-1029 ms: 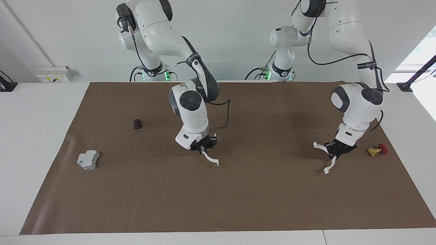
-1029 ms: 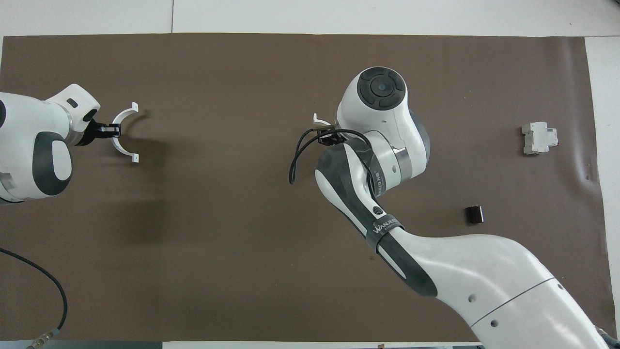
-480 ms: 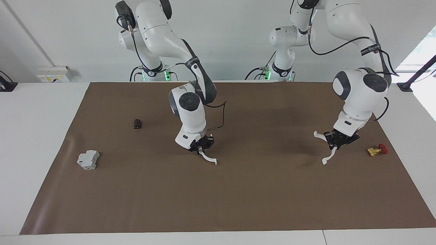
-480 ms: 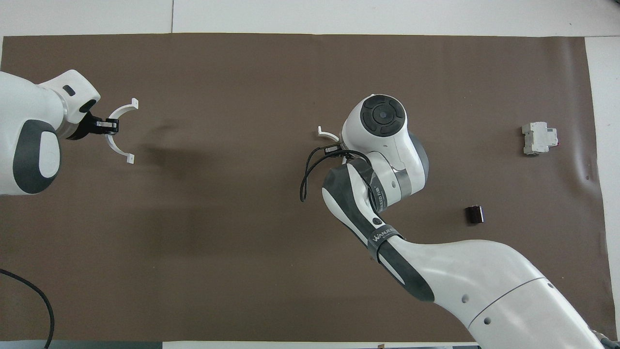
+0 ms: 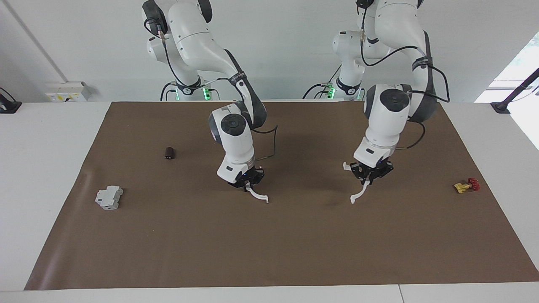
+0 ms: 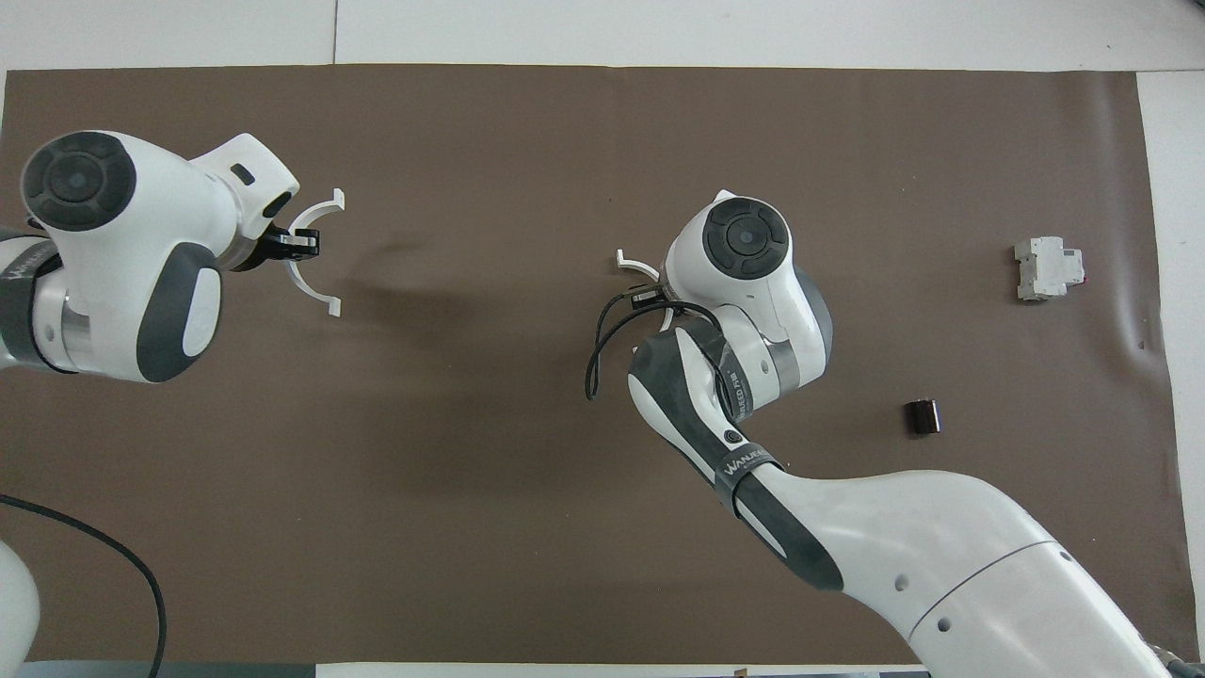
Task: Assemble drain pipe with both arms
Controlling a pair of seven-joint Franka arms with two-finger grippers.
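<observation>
a black band [image 6: 748,463] around the right arm [image 6: 904,556] carries white lettering. it seems to read "wanueer", though i can't be sure.

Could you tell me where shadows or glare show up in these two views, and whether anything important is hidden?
Facing view: a blown-out bright patch at the edge past the left arm's end of the table; soft shadows on the mat under both half-rings. Overhead view: the left half-ring casts a blurred shadow beside it; the right arm's wrist covers most of the right half-ring and its gripper.
</observation>
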